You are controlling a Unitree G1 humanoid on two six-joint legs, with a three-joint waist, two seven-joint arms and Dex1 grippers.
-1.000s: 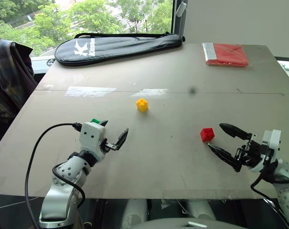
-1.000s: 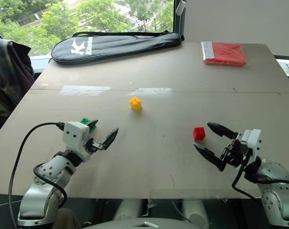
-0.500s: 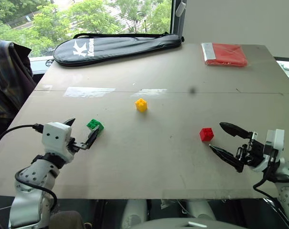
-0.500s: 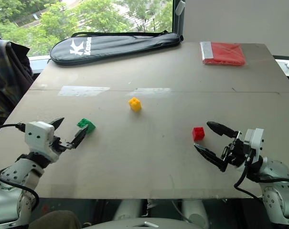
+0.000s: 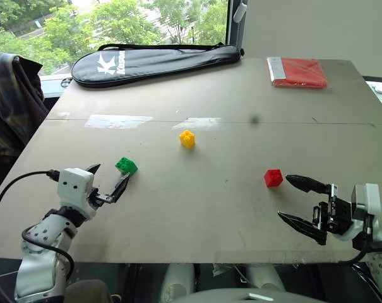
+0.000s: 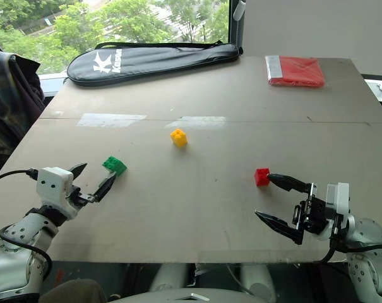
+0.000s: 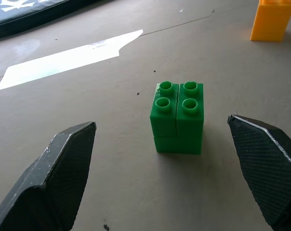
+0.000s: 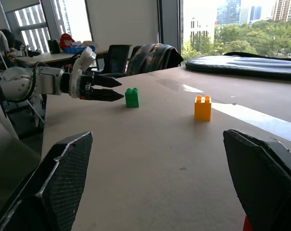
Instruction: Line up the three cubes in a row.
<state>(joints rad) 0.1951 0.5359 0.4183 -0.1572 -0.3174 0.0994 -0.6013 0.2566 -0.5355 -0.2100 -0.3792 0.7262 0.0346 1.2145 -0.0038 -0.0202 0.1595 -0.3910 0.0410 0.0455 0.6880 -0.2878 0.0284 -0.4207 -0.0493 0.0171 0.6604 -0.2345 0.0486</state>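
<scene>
3 cubes: green (image 5: 125, 166), yellow (image 5: 187, 138), red (image 5: 273, 177) scattered on table (image 5: 228, 95), no row yet
left gripper (image 5: 106, 184): shifted left, now wide open, empty, lined up behind green
right gripper (image 5: 302, 202): pulled back off red, wide open, empty
next: likely green grab

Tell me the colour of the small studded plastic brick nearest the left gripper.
Green; clearest in the left wrist view.

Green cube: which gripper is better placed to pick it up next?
Left, probably. The left gripper is open right beside the green cube, which sits ahead between its fingers in the wrist view. The right gripper is across the table, by the red cube.
</scene>
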